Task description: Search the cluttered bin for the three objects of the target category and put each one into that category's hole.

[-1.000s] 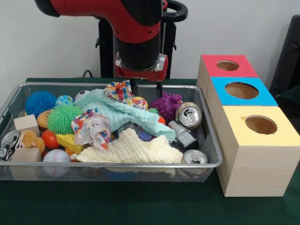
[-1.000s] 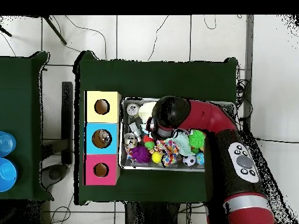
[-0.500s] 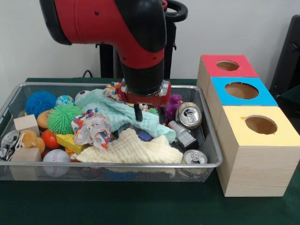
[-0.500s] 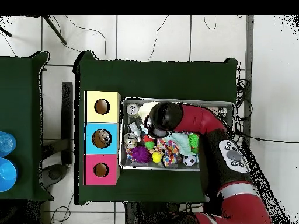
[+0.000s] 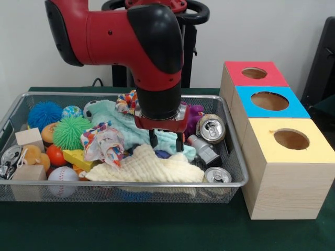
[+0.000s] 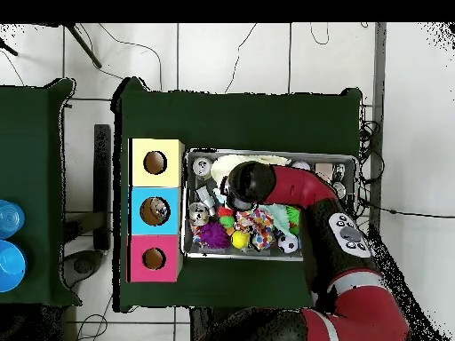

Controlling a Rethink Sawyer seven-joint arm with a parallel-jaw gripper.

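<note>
A wire bin (image 5: 131,183) holds mixed clutter. My gripper (image 5: 166,141) hangs open low over the middle of the bin, its fingertips (image 5: 153,139) just above a mint cloth (image 5: 125,128), with nothing between them. A cream cloth (image 5: 149,168) lies in front, and a patterned cloth (image 5: 103,142) to the left. Two cans show their tops, one upright-tilted (image 5: 211,128) and one at the front corner (image 5: 218,175). A grey can (image 5: 204,150) lies between them. In the overhead view the arm (image 6: 258,182) covers the gripper.
Three wooden boxes with holes stand beside the bin: red (image 5: 254,73), blue (image 5: 269,101), yellow (image 5: 291,139). The bin's left part holds spiky balls (image 5: 70,132), a baseball (image 5: 63,175), wooden blocks (image 5: 29,137) and a crushed can (image 5: 8,157). A purple spiky ball (image 5: 196,112) sits behind the arm.
The arm has come down, bringing the open gripper low over the mint cloth. The mint cloth has shifted slightly.
</note>
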